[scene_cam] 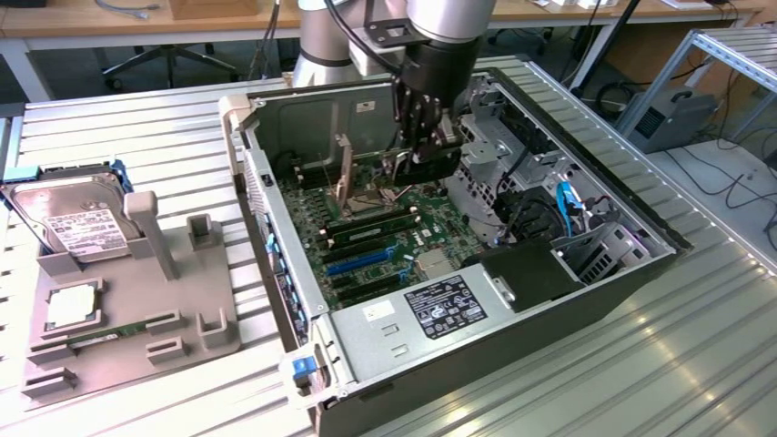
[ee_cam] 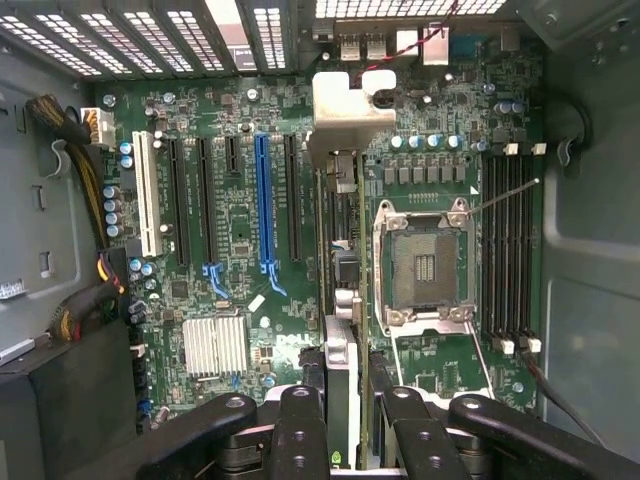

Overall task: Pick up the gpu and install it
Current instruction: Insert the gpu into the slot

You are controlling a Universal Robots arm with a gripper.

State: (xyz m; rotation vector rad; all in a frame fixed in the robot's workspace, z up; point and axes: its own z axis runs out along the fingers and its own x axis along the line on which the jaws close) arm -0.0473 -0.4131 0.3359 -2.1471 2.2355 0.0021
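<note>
- The gripper (ee_cam: 355, 435) has its jaws clamped on the gpu (ee_cam: 345, 270), which is seen edge-on.
- The card hangs inside the open computer case (scene_cam: 534, 364), over the motherboard (ee_cam: 240, 220), between the expansion slots (ee_cam: 262, 200) and the bare CPU socket (ee_cam: 425, 265).
- Its silver bracket (ee_cam: 350, 100) faces the vented rear wall.
- Outside the case, a hard drive (scene_cam: 79, 223) sits on a grey holder (scene_cam: 122, 355).

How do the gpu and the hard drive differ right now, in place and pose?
The gpu is inside the open computer case, held in the gripper; the hard drive sits outside it in the grey holder on the exterior view's left. The gpu stands on edge over the motherboard; the hard drive lies tilted, white label up. Both are flat rectangular parts.
</note>
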